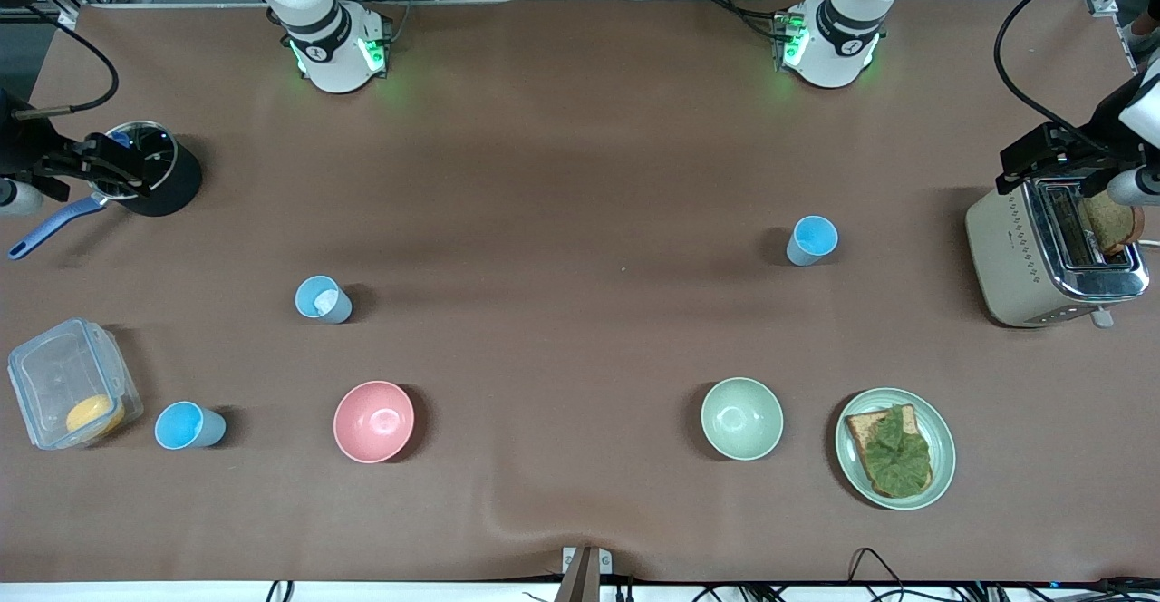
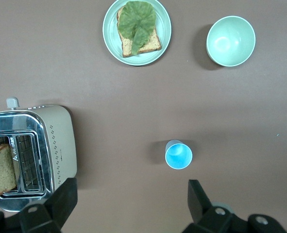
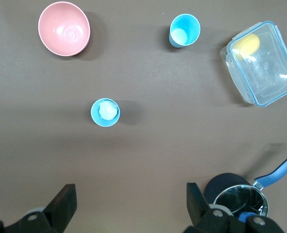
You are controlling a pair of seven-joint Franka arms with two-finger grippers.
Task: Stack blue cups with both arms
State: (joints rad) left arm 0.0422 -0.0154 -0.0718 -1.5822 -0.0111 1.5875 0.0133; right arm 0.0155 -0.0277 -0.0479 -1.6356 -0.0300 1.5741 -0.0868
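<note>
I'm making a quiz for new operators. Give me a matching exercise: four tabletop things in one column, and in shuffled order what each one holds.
Things:
1. toaster
2. green plate
3. clear lidded box
4. pink bowl

Contents:
A. nothing
B. a yellow-orange round item
C. a slice of bread standing in a slot
D. toast topped with a lettuce leaf

Pairs: 1-C, 2-D, 3-B, 4-A

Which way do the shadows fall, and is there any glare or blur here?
Front view: cup shadows are soft, a green glow surrounds the arm bases. Left wrist view: the toaster chrome glints. Right wrist view: the pink bowl shows a highlight; all sharp.
</note>
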